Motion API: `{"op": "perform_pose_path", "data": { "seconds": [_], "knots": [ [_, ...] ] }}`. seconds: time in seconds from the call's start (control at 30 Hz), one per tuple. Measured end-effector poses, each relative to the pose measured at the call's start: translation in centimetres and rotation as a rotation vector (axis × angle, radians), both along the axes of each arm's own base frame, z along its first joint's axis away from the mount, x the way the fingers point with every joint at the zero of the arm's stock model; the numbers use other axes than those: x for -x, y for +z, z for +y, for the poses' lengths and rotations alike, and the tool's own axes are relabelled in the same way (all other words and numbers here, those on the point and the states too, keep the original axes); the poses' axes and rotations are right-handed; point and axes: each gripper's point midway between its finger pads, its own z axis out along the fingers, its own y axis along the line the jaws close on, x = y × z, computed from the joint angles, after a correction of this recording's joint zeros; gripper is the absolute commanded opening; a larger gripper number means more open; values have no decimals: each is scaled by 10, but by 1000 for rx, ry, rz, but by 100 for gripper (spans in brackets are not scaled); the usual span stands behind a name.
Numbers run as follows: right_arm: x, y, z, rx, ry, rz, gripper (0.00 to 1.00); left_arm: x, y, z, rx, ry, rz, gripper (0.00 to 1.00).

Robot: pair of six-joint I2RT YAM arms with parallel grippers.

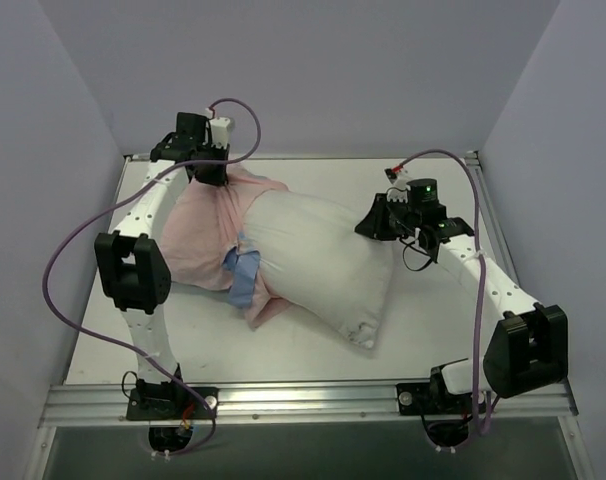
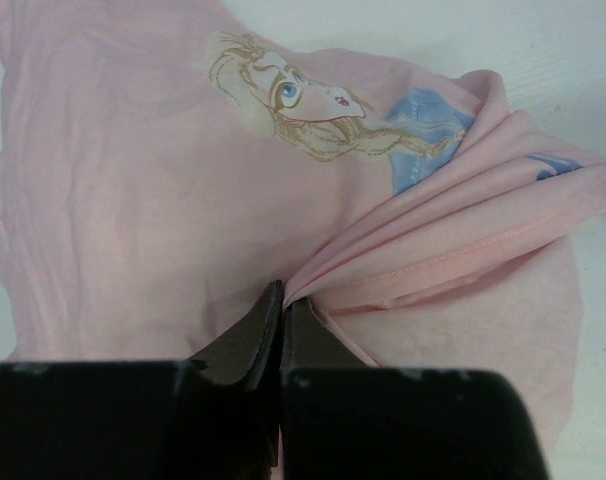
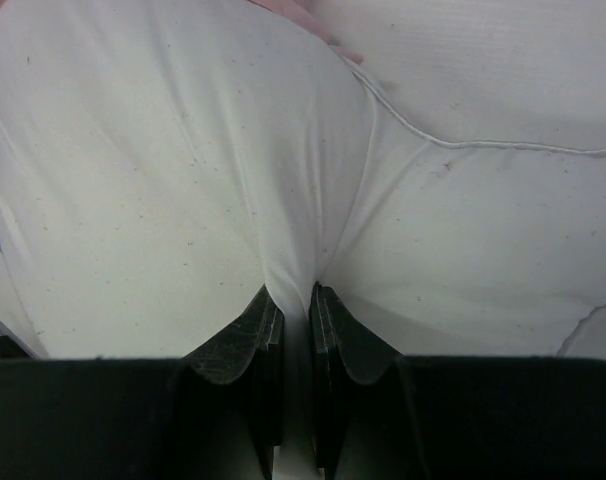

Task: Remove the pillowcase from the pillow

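The white pillow (image 1: pixel 323 265) lies across the middle of the table, most of it bare. The pillowcase (image 1: pixel 208 235) is bunched pink side out at its left end, with a blue fold (image 1: pixel 245 275) showing. My left gripper (image 1: pixel 211 172) is shut on a fold of the pillowcase (image 2: pixel 163 200) at the far left; the woman's printed face shows through the pink cloth. My right gripper (image 1: pixel 375 222) is shut on a pinch of the pillow's (image 3: pixel 183 180) white fabric at its far right edge. The left fingertips (image 2: pixel 268 315) and right fingertips (image 3: pixel 261 320) each clamp cloth.
The white tabletop (image 1: pixel 453 320) is walled by pale panels at the back and sides. A metal rail (image 1: pixel 303 400) runs along the near edge with both arm bases. Purple cables (image 1: pixel 58 260) loop beside each arm.
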Motion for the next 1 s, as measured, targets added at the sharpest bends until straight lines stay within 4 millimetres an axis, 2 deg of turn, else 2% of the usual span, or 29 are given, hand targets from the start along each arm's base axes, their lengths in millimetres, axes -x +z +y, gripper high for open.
{"op": "perform_pose_path", "data": {
  "seconds": [0.03, 0.1, 0.13, 0.23, 0.33, 0.43, 0.5, 0.57, 0.63, 0.67, 0.7, 0.77, 0.9, 1.0],
  "knots": [
    [0, 1, -1, -5, 0, 3, 0, 0, 0, 3, 10, 0, 4, 6],
    [0, 2, -1, -14, 7, 5, 0, 2, -1, 7, 40, -21, 20, 76],
    [1, 1, -2, -13, 8, 11, 0, 3, 0, 13, 37, -29, 23, 94],
    [2, -5, -10, -14, -15, 37, 0, 11, 9, 31, 87, -59, 55, 94],
    [2, -6, -13, -16, -24, 43, 0, 31, 19, 33, 135, -114, 91, 94],
    [2, -7, -17, -9, -37, 54, 0, 56, 40, 42, 140, -175, 90, 94],
    [-1, -8, -25, 11, -64, 67, 0, 73, 61, 64, 107, -192, 51, 94],
    [-6, -10, -36, 35, -101, 82, 0, 97, 78, 99, 58, -186, 11, 94],
    [-11, -10, -43, 47, -126, 89, 0, 128, 84, 134, 8, -162, -5, 94],
    [-14, -10, -45, 50, -134, 92, 0, 149, 81, 153, -16, -146, 9, 94],
    [-16, -10, -45, 52, -136, 93, 0, 164, 74, 163, -30, -143, 27, 94],
    [-18, -10, -45, 55, -140, 93, 0, 186, 54, 171, -46, -171, 79, 94],
    [-19, -12, -45, 58, -140, 100, 0, 231, -19, 147, 14, -299, 278, 94],
    [-21, -13, -45, 60, -139, 103, 0, 258, -61, 128, 48, -355, 393, 94]
  ]
}}
